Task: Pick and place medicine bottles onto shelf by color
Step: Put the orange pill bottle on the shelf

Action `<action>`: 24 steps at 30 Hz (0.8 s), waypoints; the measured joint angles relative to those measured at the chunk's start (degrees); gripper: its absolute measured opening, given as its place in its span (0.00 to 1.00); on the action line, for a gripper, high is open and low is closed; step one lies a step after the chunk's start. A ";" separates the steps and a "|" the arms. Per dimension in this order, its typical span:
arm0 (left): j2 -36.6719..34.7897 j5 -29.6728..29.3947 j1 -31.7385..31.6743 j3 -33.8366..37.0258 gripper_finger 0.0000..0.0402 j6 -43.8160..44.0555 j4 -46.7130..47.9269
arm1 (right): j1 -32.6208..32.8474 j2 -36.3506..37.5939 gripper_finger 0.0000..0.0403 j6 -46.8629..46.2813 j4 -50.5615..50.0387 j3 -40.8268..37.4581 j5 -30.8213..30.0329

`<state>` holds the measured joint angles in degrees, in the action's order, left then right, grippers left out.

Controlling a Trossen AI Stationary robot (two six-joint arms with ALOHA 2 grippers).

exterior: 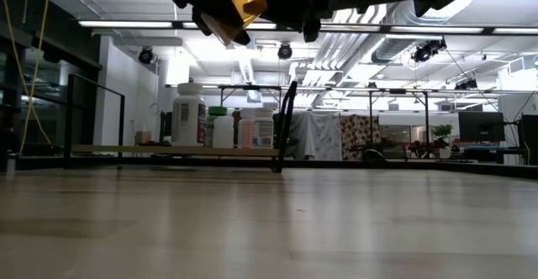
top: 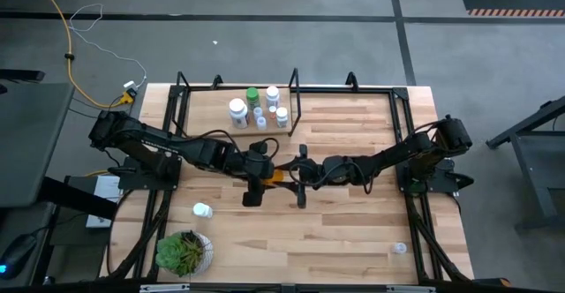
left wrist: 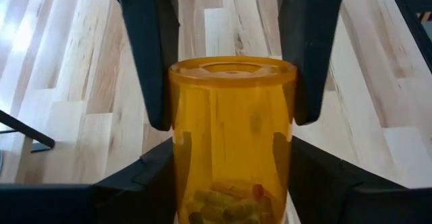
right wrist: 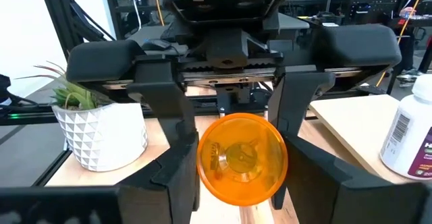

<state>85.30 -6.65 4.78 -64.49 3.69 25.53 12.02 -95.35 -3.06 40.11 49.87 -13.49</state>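
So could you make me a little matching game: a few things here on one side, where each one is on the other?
Things:
1. orange bottle
2. green bottle
3. potted plant
4. lone white bottle

Places:
A. on the shelf
B. table's near left corner
C. lifted between both arms
D. lying on the table, near the plant

Pairs: 1-C, 2-A, 3-B, 4-D

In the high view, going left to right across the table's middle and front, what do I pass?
Potted plant → lone white bottle → left gripper → orange bottle → right gripper → small clear item near the front right corner.
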 joint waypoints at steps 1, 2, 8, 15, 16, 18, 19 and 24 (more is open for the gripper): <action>0.00 0.01 -0.02 -0.07 0.55 -0.34 0.29 | -0.02 0.00 0.44 0.03 -0.01 0.00 -0.07; 0.03 0.02 0.00 -0.62 0.57 -0.54 1.40 | -0.03 0.00 0.44 0.06 -0.01 0.00 -0.11; 0.10 0.03 0.00 -6.97 0.63 -0.44 11.87 | -0.03 0.11 0.44 1.41 0.38 0.09 -0.59; -0.02 -2.84 0.88 -10.62 0.63 1.08 18.60 | -0.05 0.11 0.44 2.06 -0.26 0.09 -1.53; -0.02 -2.93 1.01 -10.62 0.63 1.04 18.73 | -0.05 0.11 0.44 2.10 -0.40 0.09 -1.49; -0.02 -2.90 1.07 -10.62 0.63 0.63 19.32 | -0.05 0.20 0.44 2.20 -1.24 0.09 -1.50; -0.02 -2.88 1.07 -10.62 0.63 0.24 19.90 | -0.05 0.29 0.44 2.26 -2.09 0.09 -1.53; -1.93 -2.82 1.07 -10.60 0.63 -1.36 21.52 | -0.07 0.31 0.44 2.33 -4.41 0.00 -1.56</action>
<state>83.36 -9.47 5.85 -75.09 2.33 47.06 11.94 -95.04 -0.72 35.70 49.87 -15.05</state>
